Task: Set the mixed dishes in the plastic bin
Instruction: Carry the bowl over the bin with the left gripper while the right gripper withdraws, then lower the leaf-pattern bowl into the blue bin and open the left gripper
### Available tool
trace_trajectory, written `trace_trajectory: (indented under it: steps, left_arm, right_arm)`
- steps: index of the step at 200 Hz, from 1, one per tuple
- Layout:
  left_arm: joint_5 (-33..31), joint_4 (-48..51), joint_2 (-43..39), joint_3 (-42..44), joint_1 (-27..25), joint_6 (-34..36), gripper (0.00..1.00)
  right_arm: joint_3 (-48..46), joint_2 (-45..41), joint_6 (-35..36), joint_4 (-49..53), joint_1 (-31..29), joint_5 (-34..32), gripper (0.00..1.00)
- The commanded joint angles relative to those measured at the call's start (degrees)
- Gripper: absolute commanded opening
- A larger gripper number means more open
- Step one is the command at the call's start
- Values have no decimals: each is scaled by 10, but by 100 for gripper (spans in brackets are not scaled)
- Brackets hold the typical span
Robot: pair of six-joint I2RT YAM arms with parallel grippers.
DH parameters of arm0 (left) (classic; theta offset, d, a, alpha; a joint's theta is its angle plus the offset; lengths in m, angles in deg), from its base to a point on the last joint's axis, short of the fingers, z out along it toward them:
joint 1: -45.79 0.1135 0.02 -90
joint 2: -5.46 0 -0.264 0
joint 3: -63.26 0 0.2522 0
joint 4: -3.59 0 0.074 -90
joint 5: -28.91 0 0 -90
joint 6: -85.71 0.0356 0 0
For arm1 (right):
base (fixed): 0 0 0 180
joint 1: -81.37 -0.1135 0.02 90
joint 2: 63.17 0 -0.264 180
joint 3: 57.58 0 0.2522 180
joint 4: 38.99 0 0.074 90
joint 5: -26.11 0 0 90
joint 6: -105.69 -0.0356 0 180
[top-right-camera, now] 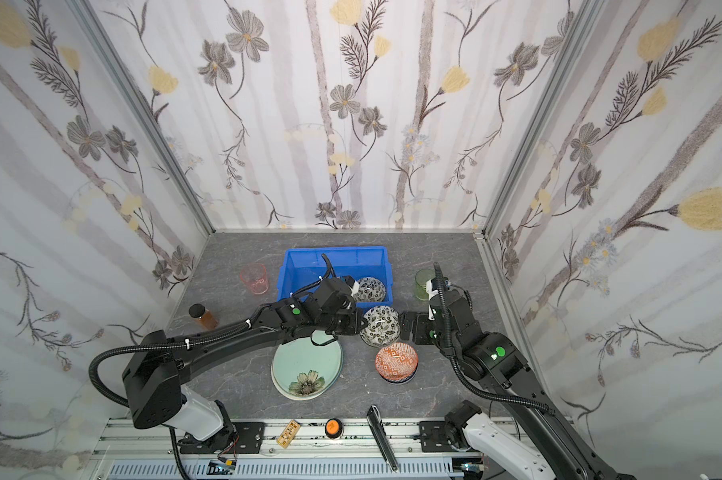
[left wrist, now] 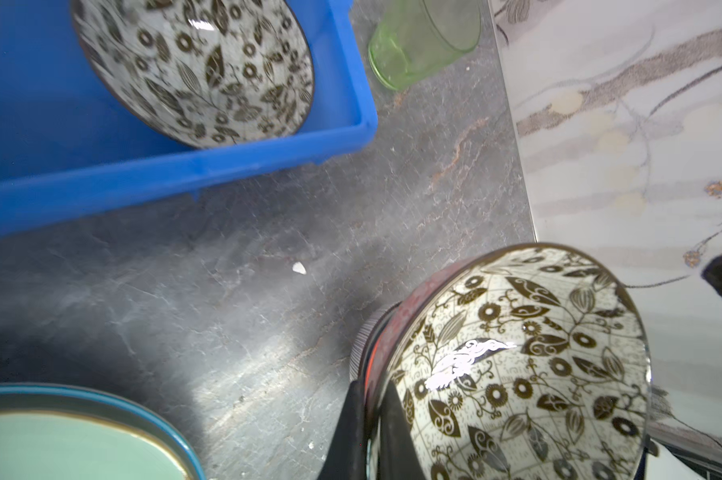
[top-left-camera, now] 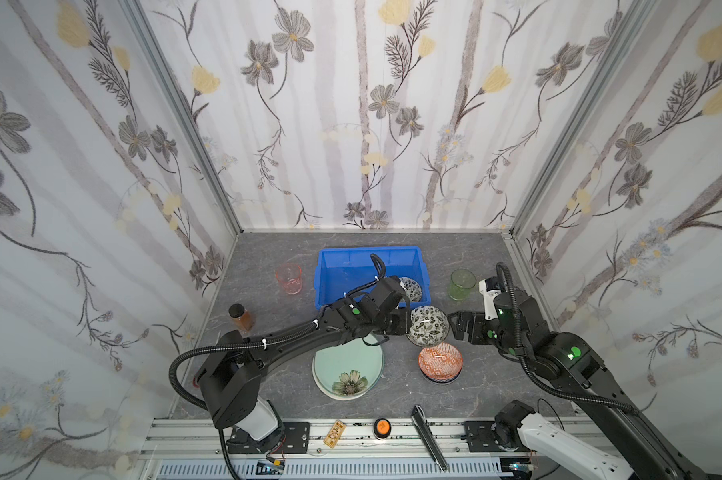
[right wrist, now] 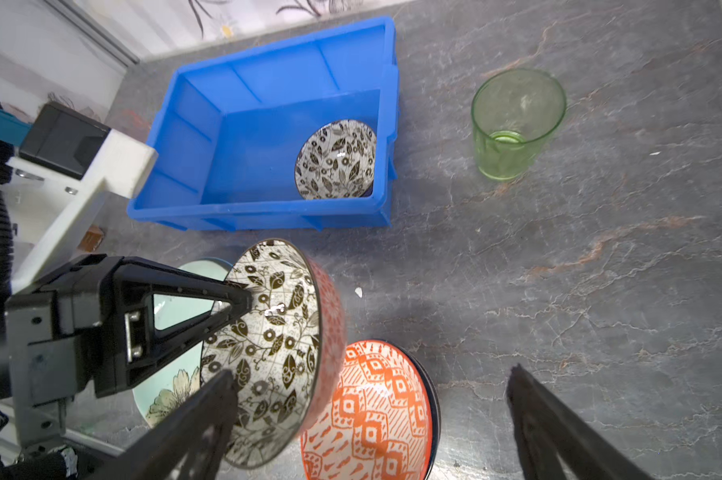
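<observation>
You have the plastic bin (top-left-camera: 351, 250) far of centre, its long axis running left to right. A black-white bowl (top-left-camera: 411, 286) sits in its near right corner, and the floor to the left of that is bare. The held bowl (top-left-camera: 429, 325) hangs tipped on edge, just near of that same corner. Your left gripper (top-left-camera: 405, 323) is pinched on its rim and is the carrying arm. Your right gripper (top-left-camera: 453, 327) stands spread wide just right of the bowl, gripping nothing. Judgement: the move runs far and slightly left, over the near wall.
</observation>
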Motion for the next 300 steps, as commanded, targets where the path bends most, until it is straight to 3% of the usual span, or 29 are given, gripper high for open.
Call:
trace_trajectory:
  steps: [1, 51, 84, 172, 300]
  left_arm:
    - [-22, 17, -2, -32, 29, 37, 0]
    - [-41, 60, 52, -131, 118, 110, 0]
    - [-57, 76, 119, -193, 144, 146, 0]
    - [-62, 78, 264, -283, 148, 132, 0]
    - [-54, 78, 301, -291, 148, 121, 0]
  right_arm:
    - [8, -3, -8, -25, 10, -19, 100]
    - [-11, -8, -5, -31, 23, -4, 100]
    - [-29, -19, -1, -35, 36, 2, 100]
    - [-46, -9, 31, -40, 76, 26, 100]
    - [-68, -13, 40, -48, 87, 38, 100]
